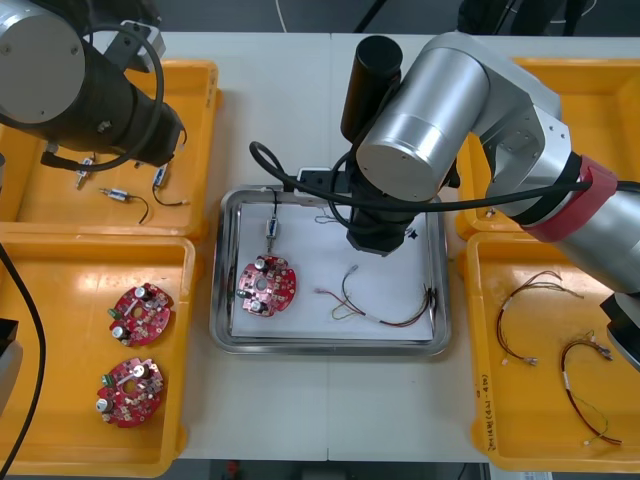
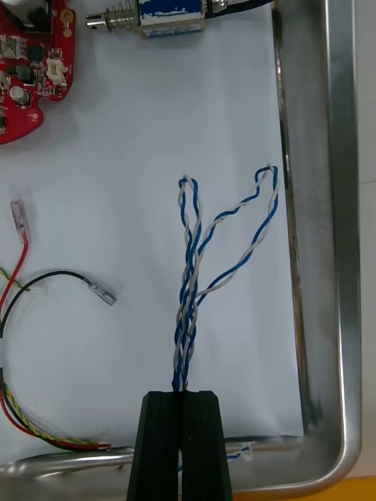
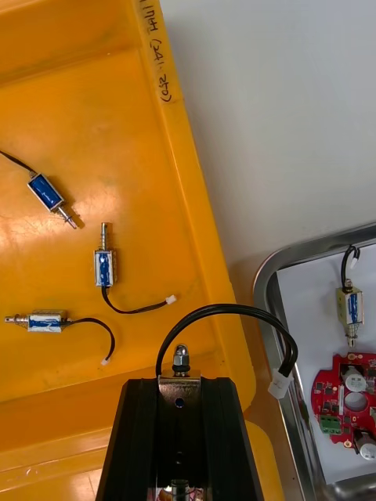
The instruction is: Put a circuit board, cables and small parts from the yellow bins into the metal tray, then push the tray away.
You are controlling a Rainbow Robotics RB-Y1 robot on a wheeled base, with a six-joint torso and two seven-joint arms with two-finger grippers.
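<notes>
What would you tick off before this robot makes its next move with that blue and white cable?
1. Right tool shut on the blue and white cable: ok.
2. Cable's loose ends inside the metal tray rim: ok.
3. Cable apart from the red and yellow cable and the loaded small metal part: ok.
4. Cable resting on the tray floor, ready for release: cannot tell.
5. Circuit board in the tray: ok.
6. Left tool, shut on the held small metal part, over the tray: not ok, it hangs over the yellow bin edge.
</notes>
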